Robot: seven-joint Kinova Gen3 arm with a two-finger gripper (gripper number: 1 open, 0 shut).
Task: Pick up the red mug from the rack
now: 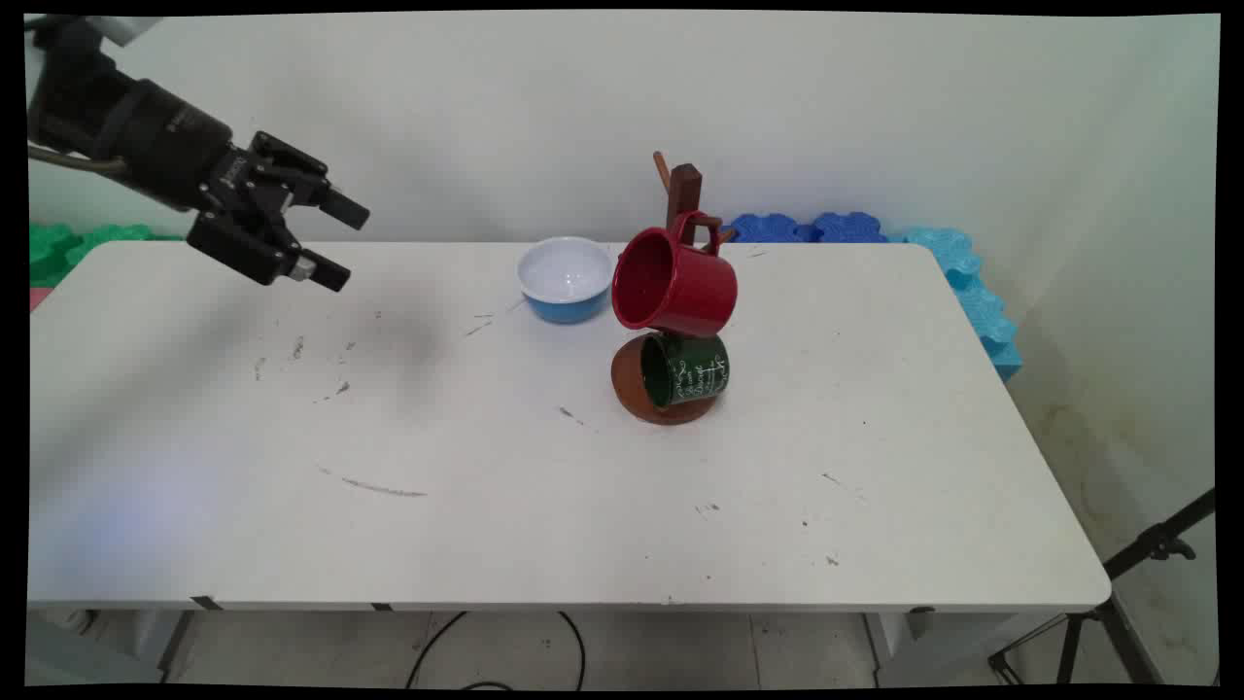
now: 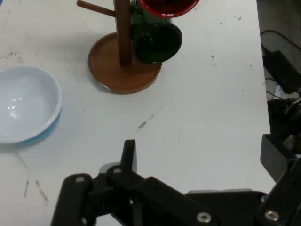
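The mug tree (image 1: 680, 292) stands a little right of the middle of the worktop (image 1: 544, 486), toward the far side. Its long axis is upright: the wooden post rises straight from a round brown base. A red mug (image 1: 673, 282) hangs high on it, tilted, with its mouth turned to the left and toward my standing camera. A dark green mug (image 1: 688, 369) hangs lower, just over the base, with its mouth to the same side. A blue bowl (image 1: 566, 279), white inside, stands just left of the tree, apart from it.

The gripper (image 1: 335, 243) hangs in the air over the far left part of the worktop, well apart from all these things. I see its fingers (image 1: 347, 209) wide apart and holding nothing, pointing to the right.

The hand view shows me a bare peg (image 2: 95, 9) on the post and most of the round base (image 2: 123, 66). The main view alone shows the blue foam pieces (image 1: 875, 233) behind the worktop and a black stand (image 1: 1147, 574) at the lower right.
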